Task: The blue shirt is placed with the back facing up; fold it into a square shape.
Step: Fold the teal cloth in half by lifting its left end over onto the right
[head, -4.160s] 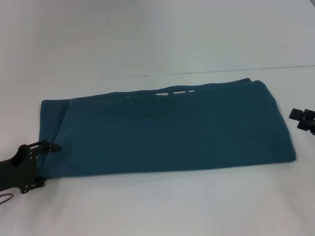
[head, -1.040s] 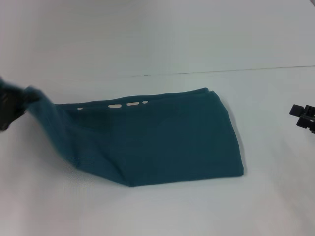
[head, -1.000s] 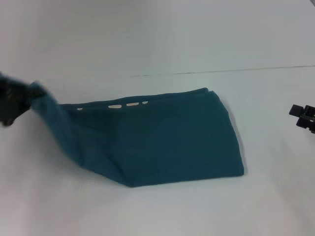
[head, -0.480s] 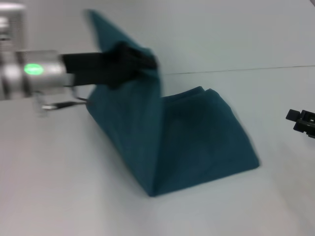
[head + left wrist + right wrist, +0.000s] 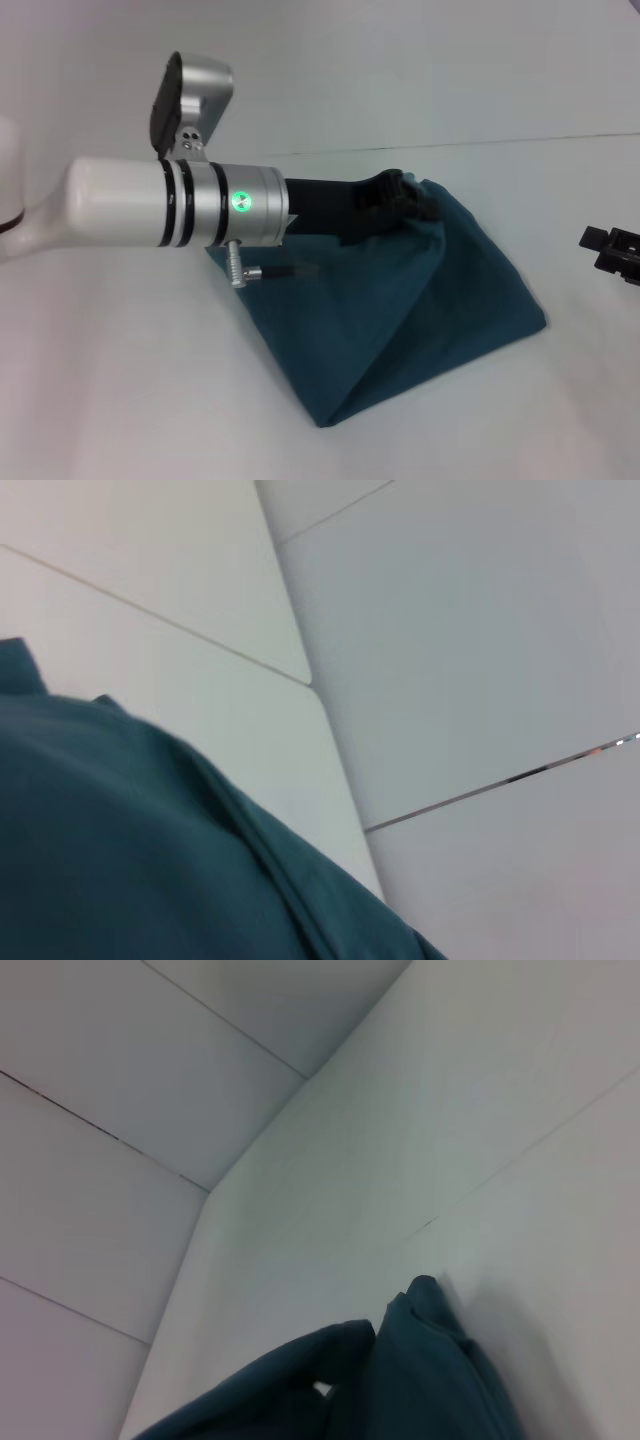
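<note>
left tool (image 5: 425, 205) swung rightward | blue shirt (image 5: 440, 300) left end now folded over

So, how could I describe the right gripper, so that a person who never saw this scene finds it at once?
Start from the white table, where the blue shirt lies half folded in the middle, with the left gripper at its far edge. Go from the shirt toward the robot's right, to the edge of the head view. The right gripper is the small black part there, apart from the cloth and holding nothing.

The left gripper (image 5: 425, 203) reaches across at mid-height, while the right gripper (image 5: 612, 250) rests at the right edge.
</note>
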